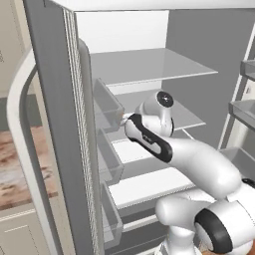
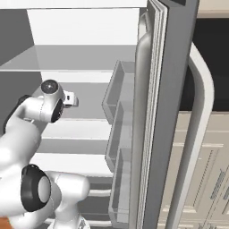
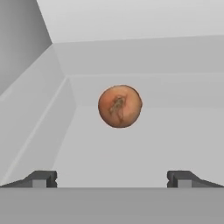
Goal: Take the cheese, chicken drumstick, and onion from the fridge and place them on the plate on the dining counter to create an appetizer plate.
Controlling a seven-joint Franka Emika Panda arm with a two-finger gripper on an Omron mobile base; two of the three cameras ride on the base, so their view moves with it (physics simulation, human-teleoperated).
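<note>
Hand view is showing you the onion [image 3: 120, 106], a round tan-brown ball with a darker patch in its middle. It is sitting on a pale grey floor inside a box-like space in the fridge [image 3: 35, 109]. You are seeing grey walls going up on the left side and behind it. The onion is sitting near the back wall, a bit above the middle of this view.

You are also looking at the gripper [image 3: 112, 179] at the bottom of the hand view. Its two small dark finger tips [image 3: 41, 178] are standing far apart, one at the left and one at the right. Nothing is sitting between them. The pincer is wide and is holding nothing. The onion is lying ahead of the tips, in line with the gap, and they are not touching it.

From the left base view you are watching the white arm [image 1: 199, 169] reaching up from the lower right and into the fridge [image 1: 144, 69], whose doors are open. The hand end is pointing in beside the door bins [image 1: 107, 107] at the left. White shelves are lying above and below the arm.

From the right base view you are seeing the arm [image 2: 31, 116] bending in from the lower left. The open door with its long pale handle [image 2: 201, 134] is standing at the right, with cream cabinets [image 2: 210, 179] behind it.
</note>
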